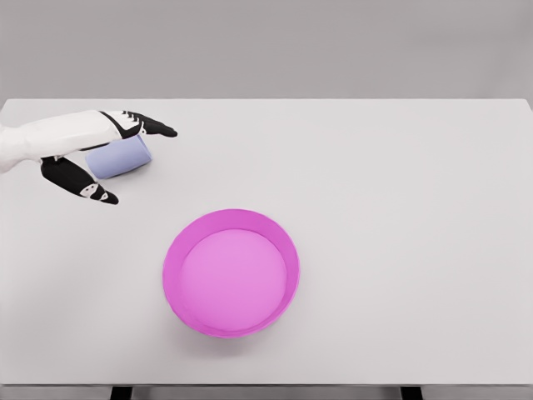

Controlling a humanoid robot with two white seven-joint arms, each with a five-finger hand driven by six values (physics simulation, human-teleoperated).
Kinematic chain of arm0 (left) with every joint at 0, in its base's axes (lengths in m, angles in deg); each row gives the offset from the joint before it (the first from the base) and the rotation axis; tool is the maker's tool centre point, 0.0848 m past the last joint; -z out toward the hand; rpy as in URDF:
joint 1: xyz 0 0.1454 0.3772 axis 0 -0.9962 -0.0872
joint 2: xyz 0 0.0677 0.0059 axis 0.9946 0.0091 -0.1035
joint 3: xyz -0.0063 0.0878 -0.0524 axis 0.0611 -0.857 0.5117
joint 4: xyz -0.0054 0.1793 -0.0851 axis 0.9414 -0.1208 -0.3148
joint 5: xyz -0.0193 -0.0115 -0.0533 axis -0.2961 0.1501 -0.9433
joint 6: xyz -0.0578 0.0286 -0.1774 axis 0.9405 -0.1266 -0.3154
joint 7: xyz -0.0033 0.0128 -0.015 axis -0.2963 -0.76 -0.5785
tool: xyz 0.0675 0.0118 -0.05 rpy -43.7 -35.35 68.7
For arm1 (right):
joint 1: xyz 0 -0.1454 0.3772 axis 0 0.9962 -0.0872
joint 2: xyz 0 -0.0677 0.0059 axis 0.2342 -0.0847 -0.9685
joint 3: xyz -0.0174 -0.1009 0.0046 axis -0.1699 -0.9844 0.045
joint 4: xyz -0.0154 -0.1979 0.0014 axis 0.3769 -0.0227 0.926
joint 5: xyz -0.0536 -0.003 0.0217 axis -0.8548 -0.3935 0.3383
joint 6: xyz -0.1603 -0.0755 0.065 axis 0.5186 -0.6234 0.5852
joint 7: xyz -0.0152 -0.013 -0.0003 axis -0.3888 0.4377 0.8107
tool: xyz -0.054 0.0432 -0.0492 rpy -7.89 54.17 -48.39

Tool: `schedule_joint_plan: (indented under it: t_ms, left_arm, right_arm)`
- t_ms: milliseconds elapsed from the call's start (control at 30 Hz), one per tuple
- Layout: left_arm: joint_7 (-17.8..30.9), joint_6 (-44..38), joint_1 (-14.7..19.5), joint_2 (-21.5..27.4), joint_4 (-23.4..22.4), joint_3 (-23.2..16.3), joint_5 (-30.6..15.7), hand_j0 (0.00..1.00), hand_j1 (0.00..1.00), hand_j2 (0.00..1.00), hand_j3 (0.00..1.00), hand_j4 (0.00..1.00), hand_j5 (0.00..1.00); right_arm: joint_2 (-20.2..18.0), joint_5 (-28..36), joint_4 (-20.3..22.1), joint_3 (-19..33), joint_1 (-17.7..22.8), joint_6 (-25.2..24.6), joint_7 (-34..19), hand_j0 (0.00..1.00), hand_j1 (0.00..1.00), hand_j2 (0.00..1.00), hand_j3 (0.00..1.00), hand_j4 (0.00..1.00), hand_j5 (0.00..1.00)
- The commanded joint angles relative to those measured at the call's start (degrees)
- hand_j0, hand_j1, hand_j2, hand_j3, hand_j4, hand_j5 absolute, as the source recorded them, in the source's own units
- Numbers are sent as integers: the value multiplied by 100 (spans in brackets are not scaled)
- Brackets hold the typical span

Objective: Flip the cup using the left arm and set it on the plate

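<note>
A big white table [400, 183] fills the view, and behind it is a plain grey wall. The table is smooth and flat.

On the far left of the table lies a small pale blue cup [122, 157]. It is on its side, not standing up. The left hand [92, 158] comes in from the left edge and sits around the cup. The dark fingers [150, 127] reach over the far side of the cup, and the thumb [83, 183] sticks out on the near side. The hand is spread wide and does not look closed on the cup yet. I cannot tell if it touches the cup.

A round pink plate [287, 250] with a raised rim sits near the middle of the table, closer to the front. It is well apart from the cup.

So the job looks like it is just starting. The cup is not yet gripped, not yet turned upright, and not yet on the plate. The right arm cannot be seen.
</note>
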Motion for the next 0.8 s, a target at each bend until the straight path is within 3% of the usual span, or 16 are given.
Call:
schedule_joint_plan:
  t_ms: [0,433,533,567,633,667,767]
  left_arm:
    - [-1,-15,0,13,2,-2,-23,100,100,100,100,100,100]
    - [-44,-6,-44,-145,2,33,-31,100,100,100,100,100,100]
    - [-54,-383,-70,-330,-24,95,284,100,100,100,100,100,100]
    - [-1,-752,-176,-338,-15,165,417,100,100,100,100,100,100]
    - [80,-1499,-492,-566,-51,647,487,100,100,100,100,100,100]
    - [80,-1895,-650,-699,-77,973,785,100,100,100,100,100,100]
    - [80,-2431,-607,-1015,-411,1176,786,100,100,100,100,100,100]
  right_arm:
    - [-1,1,-10,-15,0,0,-13,100,100,100,100,100,100]
    - [-1,1,-10,11,0,0,-13,100,100,100,100,100,100]
    - [-1,1,-10,11,0,0,-13,100,100,100,100,100,100]
    - [-1,1,-10,11,9,0,-13,100,100,100,100,100,100]
    - [-1,1,-10,11,9,0,-13,100,100,100,100,100,100]
    - [-1,1,-10,11,0,0,-5,100,100,100,100,100,100]
    - [-1,1,-10,11,9,0,-5,100,100,100,100,100,100]
